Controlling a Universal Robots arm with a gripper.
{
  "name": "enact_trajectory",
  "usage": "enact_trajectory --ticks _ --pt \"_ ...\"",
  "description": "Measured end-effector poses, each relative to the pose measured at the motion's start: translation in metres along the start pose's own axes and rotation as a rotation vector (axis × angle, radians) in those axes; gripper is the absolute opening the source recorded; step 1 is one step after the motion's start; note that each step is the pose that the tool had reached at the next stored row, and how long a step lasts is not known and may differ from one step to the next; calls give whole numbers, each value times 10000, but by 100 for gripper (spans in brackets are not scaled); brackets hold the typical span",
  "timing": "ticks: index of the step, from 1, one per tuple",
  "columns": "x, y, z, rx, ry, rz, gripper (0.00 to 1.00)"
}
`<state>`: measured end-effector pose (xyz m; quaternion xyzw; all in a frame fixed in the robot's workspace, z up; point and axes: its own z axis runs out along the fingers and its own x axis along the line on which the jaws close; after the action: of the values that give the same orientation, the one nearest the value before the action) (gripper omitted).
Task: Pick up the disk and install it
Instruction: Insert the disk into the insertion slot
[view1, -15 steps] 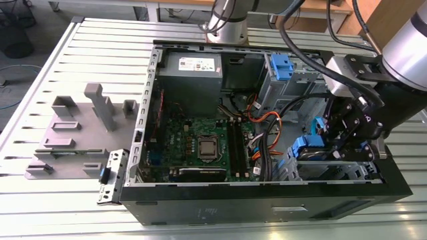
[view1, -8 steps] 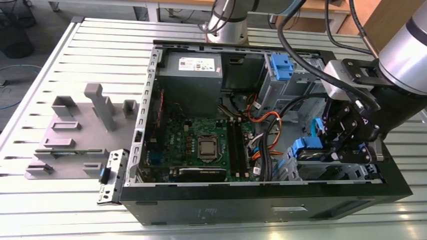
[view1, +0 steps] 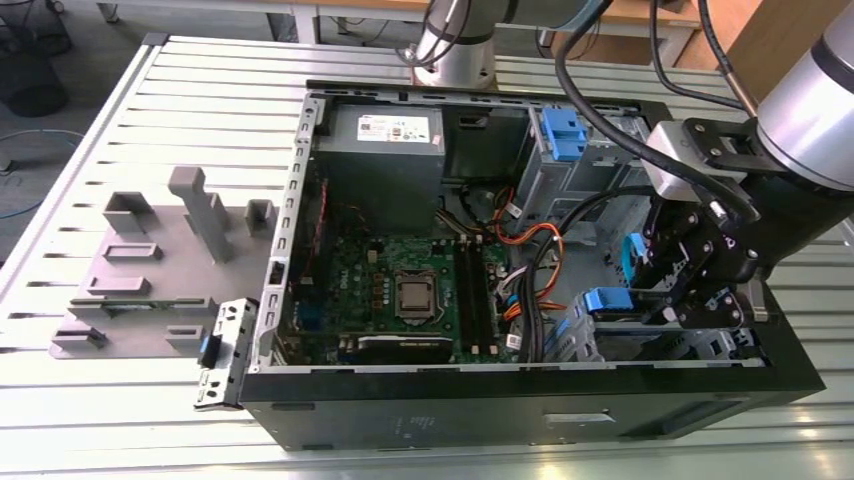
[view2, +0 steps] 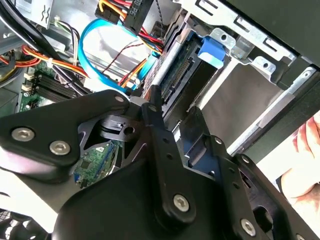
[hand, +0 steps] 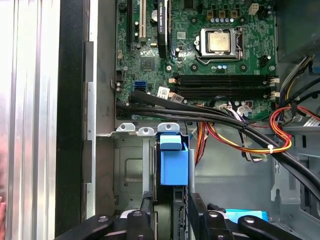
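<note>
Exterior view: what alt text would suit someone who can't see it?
A robot arm holds its black gripper inside an open computer case, at the exterior view's right, next to the blue-railed disk. The case lies on a slatted metal table.

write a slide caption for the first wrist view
Gripper opening around the disk edge-on in the drive cage of the open computer case, next to the motherboard.

You're in a robotics workshop: an opened computer case (view1: 534, 400) and grey fixtures (view1: 147, 270) sit on a slotted metal bench (view1: 200, 100).
</note>
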<state>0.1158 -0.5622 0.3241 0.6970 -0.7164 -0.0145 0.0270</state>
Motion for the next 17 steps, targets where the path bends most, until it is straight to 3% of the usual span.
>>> enact_trajectory --ticks 6,11,17 --pt "0 0 -1 0 2 0 42" --pt "2 5 -80 0 2 1 42" --pt "2 6 -90 0 2 1 42"
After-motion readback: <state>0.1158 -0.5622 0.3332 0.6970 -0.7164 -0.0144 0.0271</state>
